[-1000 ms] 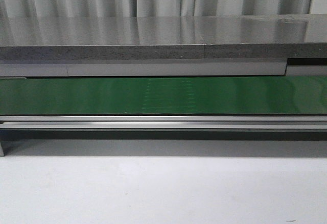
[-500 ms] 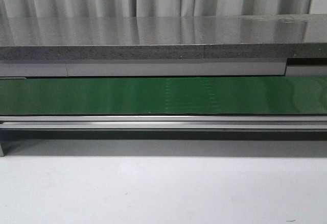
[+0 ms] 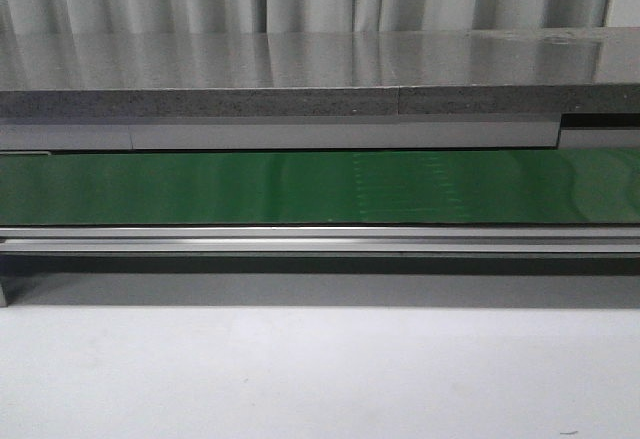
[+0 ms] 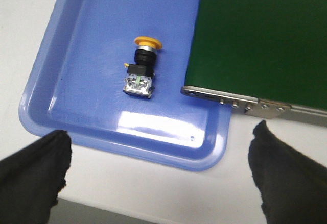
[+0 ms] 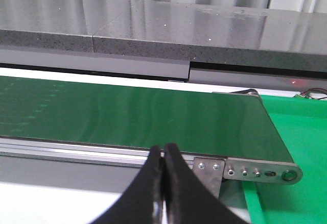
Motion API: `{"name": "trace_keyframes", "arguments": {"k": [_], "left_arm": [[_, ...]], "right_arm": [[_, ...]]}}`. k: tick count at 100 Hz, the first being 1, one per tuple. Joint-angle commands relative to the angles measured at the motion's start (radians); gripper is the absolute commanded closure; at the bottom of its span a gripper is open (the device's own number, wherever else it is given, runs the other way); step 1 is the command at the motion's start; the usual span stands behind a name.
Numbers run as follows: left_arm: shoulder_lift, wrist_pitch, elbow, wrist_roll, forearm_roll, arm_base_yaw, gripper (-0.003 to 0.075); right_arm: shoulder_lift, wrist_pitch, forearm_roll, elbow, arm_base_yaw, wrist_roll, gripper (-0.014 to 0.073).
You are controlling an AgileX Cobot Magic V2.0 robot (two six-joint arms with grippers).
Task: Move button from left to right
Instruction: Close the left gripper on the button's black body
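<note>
One button [image 4: 142, 66] lay on its side in one blue tray [image 4: 76, 55], just beside the green belt [image 4: 265, 35] end. My left pincer [image 4: 158, 178] hung wide open above the tray edge, holding nothing. My right pincer [image 5: 163, 183] was pressed closed, empty, facing the belt's other end.

Front view: the faint patch of pale dotted marks [image 3: 415, 187] on the green conveyor belt [image 3: 150, 189] has shifted rightward — from about mid-belt a second ago to right of centre now. Belt surface is travelling to the right — no other change observed.
</note>
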Motion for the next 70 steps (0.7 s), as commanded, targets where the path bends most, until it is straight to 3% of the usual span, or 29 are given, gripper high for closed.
{"name": "trace_keyframes", "arguments": {"k": [1, 25, 70], "left_arm": [[0.072, -0.097, -0.052, -0.001, -0.027, 0.043, 0.0057], [0.305, -0.158, -0.123, 0.005, -0.029, 0.119, 0.0057], [0.579, -0.205, -0.209, 0.017, -0.027, 0.121, 0.0057]], "right_arm": [[-0.019, -0.074, -0.011, 0.001, -0.002, -0.002, 0.0662], [-0.019, -0.074, -0.011, 0.001, -0.002, -0.002, 0.0662], [-0.019, -0.074, -0.011, 0.001, -0.002, -0.002, 0.0662]]}}
